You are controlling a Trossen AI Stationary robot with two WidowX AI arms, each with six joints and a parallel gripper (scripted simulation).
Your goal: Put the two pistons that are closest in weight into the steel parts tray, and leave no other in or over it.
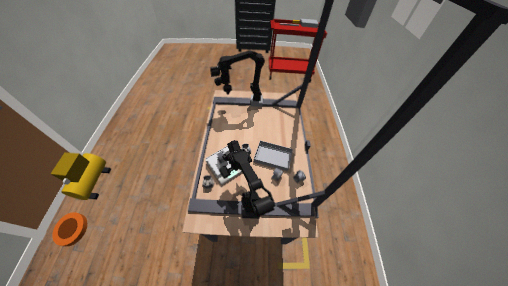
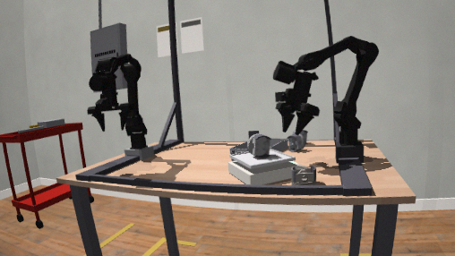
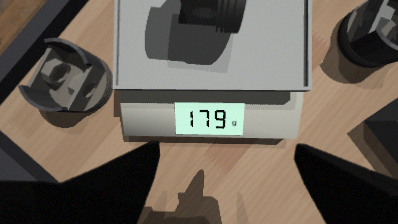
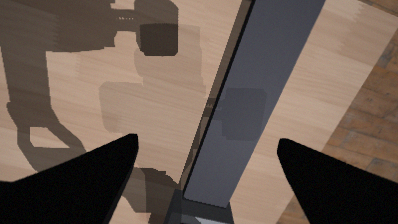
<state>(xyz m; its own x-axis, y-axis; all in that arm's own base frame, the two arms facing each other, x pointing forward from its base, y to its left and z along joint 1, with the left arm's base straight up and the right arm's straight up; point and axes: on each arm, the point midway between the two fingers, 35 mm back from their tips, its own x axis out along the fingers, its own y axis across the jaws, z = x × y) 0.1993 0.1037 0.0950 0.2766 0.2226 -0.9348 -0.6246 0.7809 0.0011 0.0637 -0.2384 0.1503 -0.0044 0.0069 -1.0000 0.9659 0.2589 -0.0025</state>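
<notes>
Scale (image 1: 219,177) (image 2: 261,171) (image 3: 135,120) reads 179 g, piston (image 2: 259,145) (image 3: 212,14) on it; left gripper (image 2: 296,127) (image 3: 227,147) and right gripper (image 2: 113,127) (image 4: 208,143) gape, unloaded.
</notes>
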